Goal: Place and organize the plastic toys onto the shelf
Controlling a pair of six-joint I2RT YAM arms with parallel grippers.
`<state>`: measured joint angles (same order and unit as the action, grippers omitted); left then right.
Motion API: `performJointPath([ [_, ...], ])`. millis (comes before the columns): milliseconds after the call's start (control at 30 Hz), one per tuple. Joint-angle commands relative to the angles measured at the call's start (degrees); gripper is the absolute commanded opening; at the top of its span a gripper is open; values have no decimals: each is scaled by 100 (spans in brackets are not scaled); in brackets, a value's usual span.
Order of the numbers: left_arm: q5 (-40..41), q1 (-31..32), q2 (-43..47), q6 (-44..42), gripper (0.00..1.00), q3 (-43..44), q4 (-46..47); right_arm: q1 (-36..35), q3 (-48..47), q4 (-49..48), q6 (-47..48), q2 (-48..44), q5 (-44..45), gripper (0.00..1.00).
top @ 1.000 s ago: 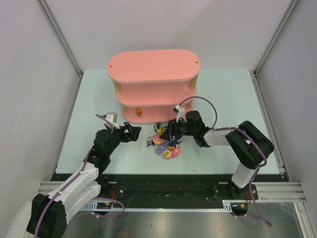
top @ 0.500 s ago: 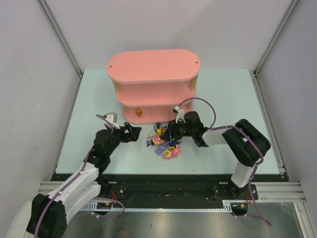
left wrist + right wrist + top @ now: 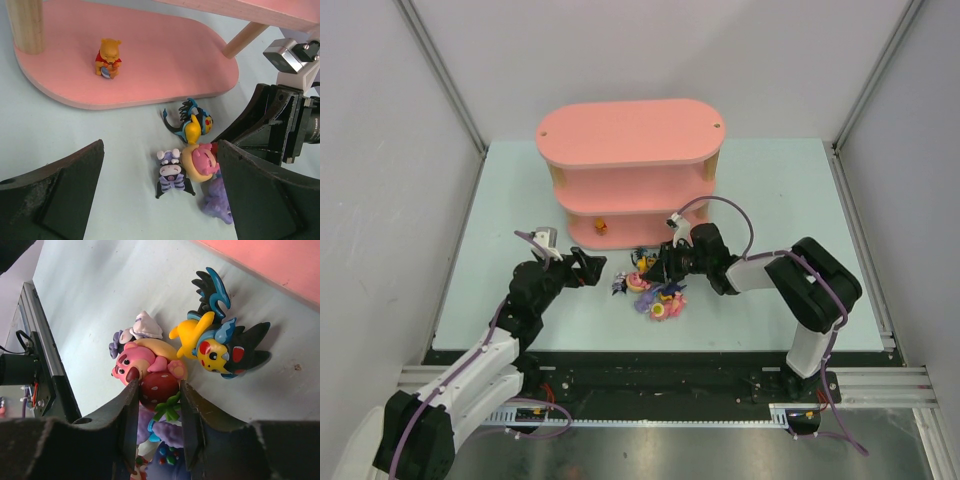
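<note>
Toy pile [image 3: 655, 290] on surface [image 3: 760, 190] just in front of shelf [image 3: 630, 135] — right gripper [image 3: 157, 390] clamped on pink toy [image 3: 137, 360] at its red strawberry. Left gripper [image 3: 160, 165] wide apart beside the pile. Yellow bear [image 3: 108, 58] stands on bottom board.
</note>
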<state>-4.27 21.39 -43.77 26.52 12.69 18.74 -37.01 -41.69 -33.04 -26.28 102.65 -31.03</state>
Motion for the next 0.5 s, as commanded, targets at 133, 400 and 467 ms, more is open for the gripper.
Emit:
performJointPath([
  [133, -82, 32, 167, 63, 100, 41, -2, -34, -129, 516, 202, -569, 219, 4],
  [400, 14, 32, 255, 195, 100, 111, -99, -446, -252, 1396, 361, -1633, 1536, 0],
  [467, 32, 32, 255, 213, 100, 129, -125, -561, -252, 1659, 203, -1905, 2228, 0],
])
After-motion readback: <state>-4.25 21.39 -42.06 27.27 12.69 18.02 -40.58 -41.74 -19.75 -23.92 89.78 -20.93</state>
